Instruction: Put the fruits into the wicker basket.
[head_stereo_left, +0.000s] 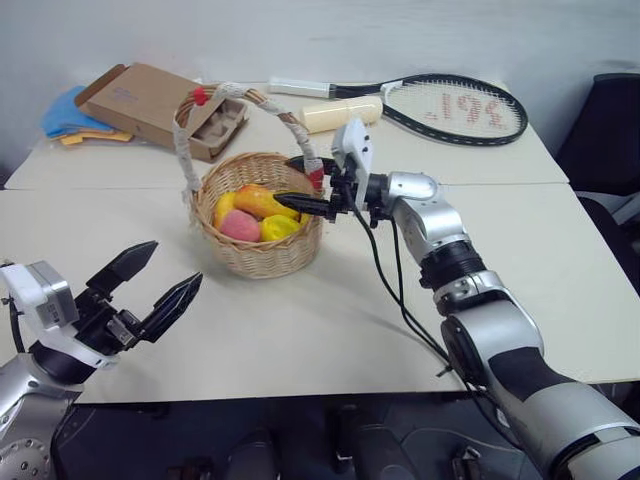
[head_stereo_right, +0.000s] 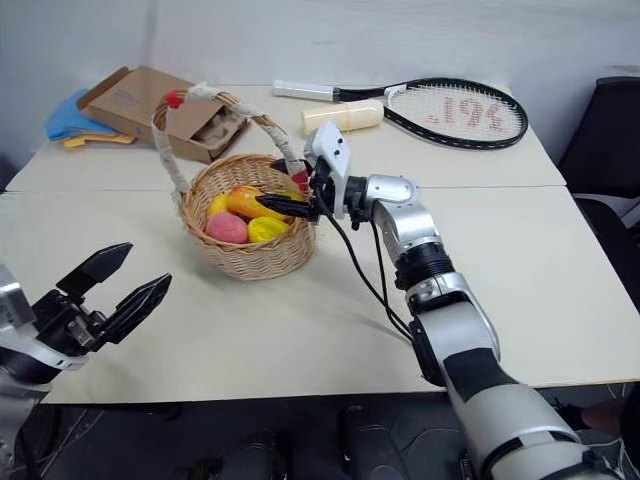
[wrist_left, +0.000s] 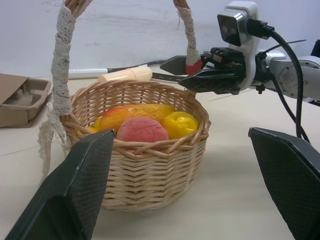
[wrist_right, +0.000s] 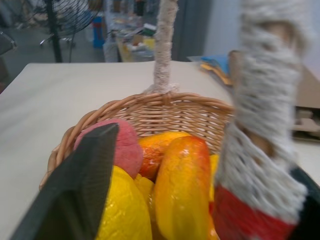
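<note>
surface: pale table, second table butted behind it, plain wall beyond
wicker basket: upright mid-table, tall taped handle arching over, red tape end at right-side handle base
fruits: all visible ones inside basket; mango lying across top, pink peach at front, lemon beside it, more yellow pieces underneath
right gripper: reaching in level from the right at basket rim, fingers apart, straddling red-taped handle base; no fruit between them; contact with handle can't be told
left gripper: hovering near table's front-left edge, pointed at basket, well apart from it; fingers spread wide, nothing held
background: cardboard box back left, blue and yellow items beside it, cream cylinder and tennis racket at back
right edge: dark chair
</note>
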